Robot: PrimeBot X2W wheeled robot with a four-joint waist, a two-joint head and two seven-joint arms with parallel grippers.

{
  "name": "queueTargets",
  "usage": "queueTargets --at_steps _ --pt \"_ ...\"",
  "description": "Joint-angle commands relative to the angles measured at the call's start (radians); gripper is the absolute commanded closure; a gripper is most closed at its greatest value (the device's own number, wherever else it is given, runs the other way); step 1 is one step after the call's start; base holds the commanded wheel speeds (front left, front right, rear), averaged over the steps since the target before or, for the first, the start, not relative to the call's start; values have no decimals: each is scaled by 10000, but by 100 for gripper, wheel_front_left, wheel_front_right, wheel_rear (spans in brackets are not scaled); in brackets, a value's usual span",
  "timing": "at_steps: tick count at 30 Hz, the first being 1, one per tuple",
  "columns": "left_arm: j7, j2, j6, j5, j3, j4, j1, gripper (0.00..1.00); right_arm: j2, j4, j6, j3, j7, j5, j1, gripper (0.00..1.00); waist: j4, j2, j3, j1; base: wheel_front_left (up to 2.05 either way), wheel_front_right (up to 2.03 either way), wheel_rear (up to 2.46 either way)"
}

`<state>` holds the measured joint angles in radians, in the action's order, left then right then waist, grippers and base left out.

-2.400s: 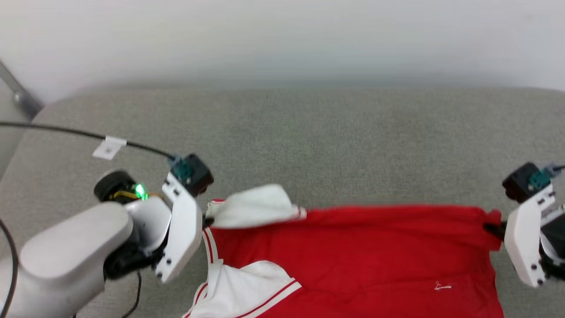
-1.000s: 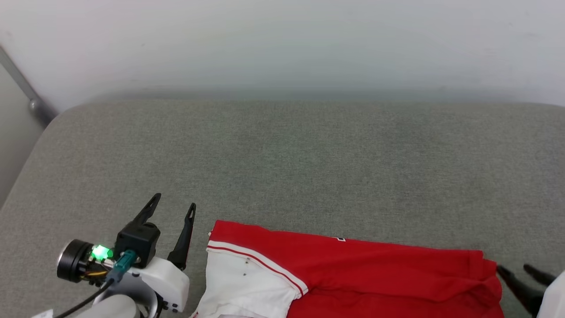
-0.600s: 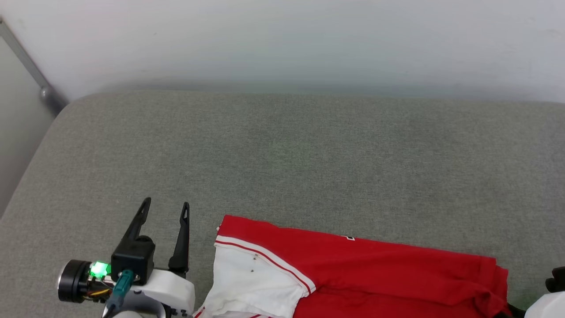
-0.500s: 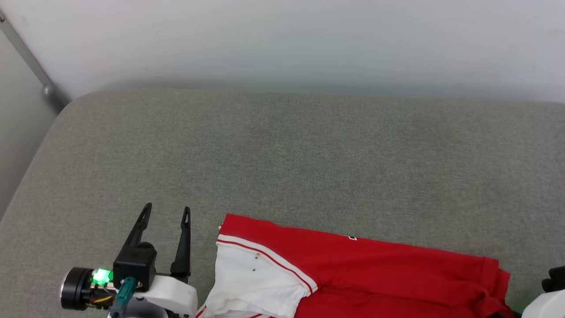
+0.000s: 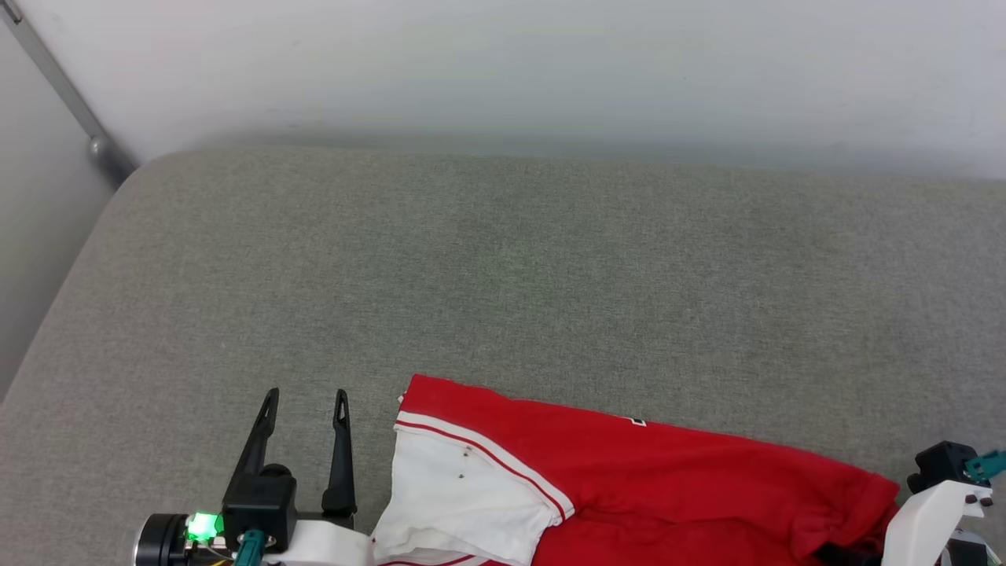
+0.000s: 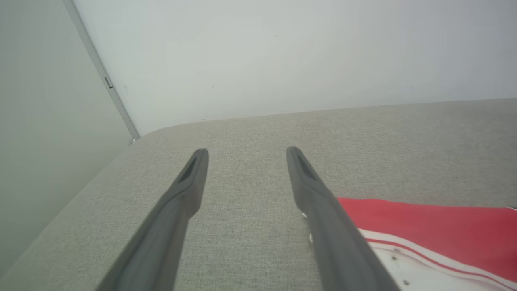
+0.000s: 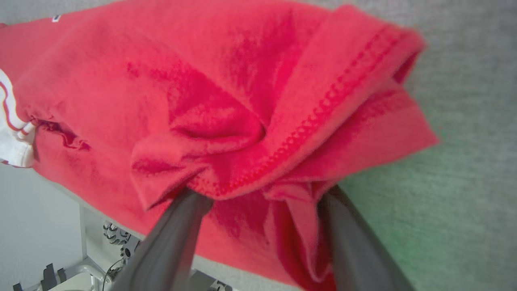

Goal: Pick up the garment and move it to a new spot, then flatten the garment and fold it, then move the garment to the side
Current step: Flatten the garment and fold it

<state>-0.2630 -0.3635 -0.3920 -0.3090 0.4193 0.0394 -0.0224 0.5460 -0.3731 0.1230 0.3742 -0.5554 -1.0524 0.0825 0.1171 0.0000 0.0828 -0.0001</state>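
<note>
The garment [image 5: 668, 487], a red jersey shirt with a white short sleeve [image 5: 456, 503] edged in red-and-white stripes, is laid along the near edge of the grey woven-fabric tabletop [image 5: 503, 275], from the lower middle to the lower right of the head view. The sleeve is seen at the shirt's left end. The red body is spread to the right, where the hem [image 7: 323, 109] is bunched into folds.

The left end effector [image 5: 306, 393] is held open and empty. Its two long dark fingers [image 6: 181, 194] are parted over bare tabletop just beside the sleeve, apart from the cloth.

The right end effector [image 7: 262, 198] is set at the bunched hem, its fingers spread wide, with red folds draped over and between them. Their tips are hidden by the cloth, so the jaws seem parted rather than clamped, and no firm pinch can be made out.

A pale grey wall [image 5: 503, 63] is seen behind the tabletop, and a thin metal strip [image 5: 55, 86] is seen at its left corner.
</note>
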Motion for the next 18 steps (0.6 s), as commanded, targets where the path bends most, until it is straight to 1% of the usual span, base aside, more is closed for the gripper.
queueTargets --at_steps 1,2,4,9,13,14,15,18 --pt "-20 273 211 324 -278 31 249 0 -916 -125 139 834 -386 -288 -172 96 47 0 -23 1 0 0 0" --pt "-20 393 303 471 -407 36 326 0 -885 -93 139 869 -410 -323 -131 100 56 0 -37 1 0 0 0" --pt "-20 623 468 767 -701 -11 452 0 -704 -63 139 881 -382 -379 -43 100 75 0 -81 1 0 0 0" --pt "-20 1013 830 1424 -1280 -61 850 0 117 206 74 719 -210 -465 88 100 11 0 -275 1 0 0 0" --pt "-20 1184 1110 1803 -1583 -79 1166 0 766 515 74 590 -160 -549 73 100 -143 0 -476 1 0 0 0" --pt "-20 1184 1110 1803 -1583 -79 1166 0 766 515 74 590 -160 -549 73 100 -143 0 -476 1 0 0 0" --pt "-20 1215 1182 1901 -1605 -64 1222 0 907 572 74 536 -164 -577 62 100 -188 0 -527 1 0 0 0" --pt "-21 1370 1333 2112 -1766 -44 1412 0 1431 634 74 349 -219 -615 -6 100 -324 0 -666 1 0 0 0"
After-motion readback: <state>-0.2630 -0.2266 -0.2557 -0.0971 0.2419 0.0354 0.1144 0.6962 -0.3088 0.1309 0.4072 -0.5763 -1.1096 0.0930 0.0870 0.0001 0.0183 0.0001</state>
